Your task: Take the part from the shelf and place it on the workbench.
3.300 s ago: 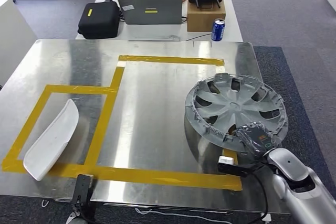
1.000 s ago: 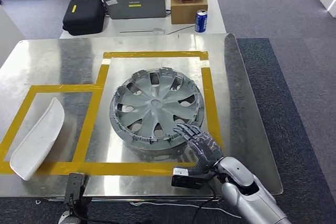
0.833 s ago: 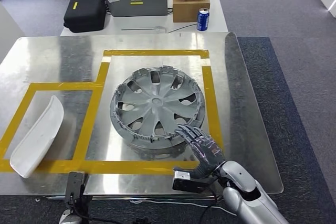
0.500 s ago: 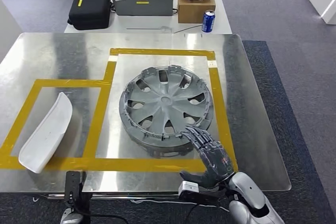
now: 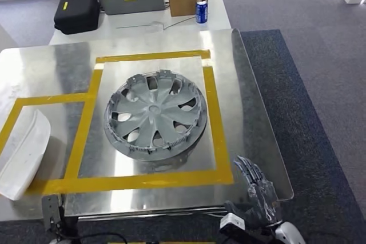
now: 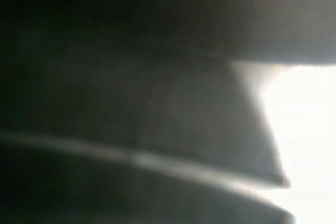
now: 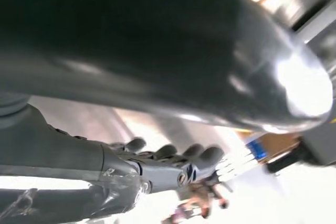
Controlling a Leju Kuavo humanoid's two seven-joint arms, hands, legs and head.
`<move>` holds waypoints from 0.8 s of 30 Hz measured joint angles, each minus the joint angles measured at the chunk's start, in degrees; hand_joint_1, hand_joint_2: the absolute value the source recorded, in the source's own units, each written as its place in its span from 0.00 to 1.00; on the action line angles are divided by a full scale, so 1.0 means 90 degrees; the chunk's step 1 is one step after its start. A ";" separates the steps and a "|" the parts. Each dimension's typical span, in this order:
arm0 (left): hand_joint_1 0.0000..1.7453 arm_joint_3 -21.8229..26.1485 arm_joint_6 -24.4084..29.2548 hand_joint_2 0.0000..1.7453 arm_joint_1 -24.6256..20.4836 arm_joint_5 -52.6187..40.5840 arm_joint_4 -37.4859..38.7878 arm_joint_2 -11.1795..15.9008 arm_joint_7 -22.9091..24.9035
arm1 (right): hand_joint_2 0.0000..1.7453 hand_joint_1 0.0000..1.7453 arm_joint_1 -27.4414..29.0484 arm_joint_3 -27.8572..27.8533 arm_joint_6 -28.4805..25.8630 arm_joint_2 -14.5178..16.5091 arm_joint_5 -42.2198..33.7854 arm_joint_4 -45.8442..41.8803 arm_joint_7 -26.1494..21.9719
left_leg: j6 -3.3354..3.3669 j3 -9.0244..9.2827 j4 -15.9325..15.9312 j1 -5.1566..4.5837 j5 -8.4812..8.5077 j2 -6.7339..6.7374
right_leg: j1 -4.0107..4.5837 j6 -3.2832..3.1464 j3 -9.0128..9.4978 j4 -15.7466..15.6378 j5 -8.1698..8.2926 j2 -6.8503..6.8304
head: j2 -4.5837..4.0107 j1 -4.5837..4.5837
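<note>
My right hand (image 5: pixel 257 194) has pulled back off the hubcap (image 5: pixel 154 115), fingers spread, holding nothing | hubcap lies flat inside the yellow tape square (image 5: pixel 214 121) on the workbench (image 5: pixel 254 124) (grey, multi-spoked) | left hand: I cannot tell

head high above workbench (image 5: pixel 254 118), wrists close
</note>
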 joint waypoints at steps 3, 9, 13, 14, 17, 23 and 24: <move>0.00 0.0340 -0.0231 0.00 0.0074 0.0034 -0.0004 -0.0001 -0.0052 | 0.00 0.00 0.0339 -0.0217 -0.0320 -0.0008 -0.0406 -0.0024 0.0091 | 0.0085 -0.0236 0.1143 -0.0093 -0.0611 -0.0079 | 0.0094 -0.0085 -0.0052 -0.0003 0.0052 -0.0011 | 0.0000 -0.0027; 0.00 0.0914 -0.1113 0.00 0.0157 0.0153 -0.0293 -0.0097 -0.0103 | 0.00 0.00 0.0690 -0.0578 -0.0566 0.0022 -0.0980 0.0165 0.0012 | 0.0668 0.0692 -0.0197 -0.0447 -0.0002 -0.0084 | 0.0216 -0.0101 -0.0029 -0.0004 0.0072 0.0071 | 0.0000 0.0016; 0.00 0.1099 -0.1579 0.00 0.0377 -0.0139 -0.0780 -0.0254 -0.0023 | 0.00 0.00 0.0762 -0.0774 -0.0587 0.0102 -0.1166 0.0457 -0.0172 | 0.0730 0.0816 -0.0623 -0.0385 0.0106 -0.0123 | 0.0200 0.0023 -0.0151 -0.0082 0.0092 0.0107 | 0.0000 0.0012; 0.00 0.1080 -0.1707 0.00 0.0474 -0.0216 -0.0968 -0.0309 -0.0002 | 0.00 0.00 0.0749 -0.0830 -0.0579 0.0129 -0.1193 0.0540 -0.0234 | 0.0718 0.0851 -0.0761 -0.0323 0.0111 -0.0142 | 0.0220 0.0057 -0.0243 0.0022 -0.0019 0.0065 | 0.0000 0.0019; 0.00 0.0928 -0.2084 0.00 0.0823 -0.0307 -0.1563 -0.0432 0.0049 | 0.00 0.00 0.0677 -0.0986 -0.0513 0.0205 -0.1240 0.0803 -0.0421 | 0.0662 0.0823 -0.0870 -0.0218 0.0086 -0.0105 | 0.0211 0.0191 -0.0678 0.0942 -0.0529 -0.0087 | 0.0000 0.0043; 0.00 0.0454 -0.2640 0.00 0.1368 -0.0139 -0.2640 -0.0606 0.0085 | 0.00 0.00 0.0341 -0.1224 -0.0361 0.0412 -0.1251 0.1310 -0.0665 | 0.0427 0.0521 -0.0512 0.0005 0.0003 -0.0070 | 0.0187 0.0284 -0.0287 0.0179 0.0091 -0.0001 | 0.0000 0.0046; 0.00 0.0362 -0.2718 0.00 0.1420 -0.0087 -0.2818 -0.0634 0.0099 | 0.00 0.00 0.0250 -0.1267 -0.0341 0.0453 -0.1243 0.1390 -0.0696 | 0.0361 0.0449 -0.0471 0.0047 0.0029 -0.0068 | 0.0222 0.0219 -0.0212 -0.0030 0.0120 0.0050 | 0.0000 0.0044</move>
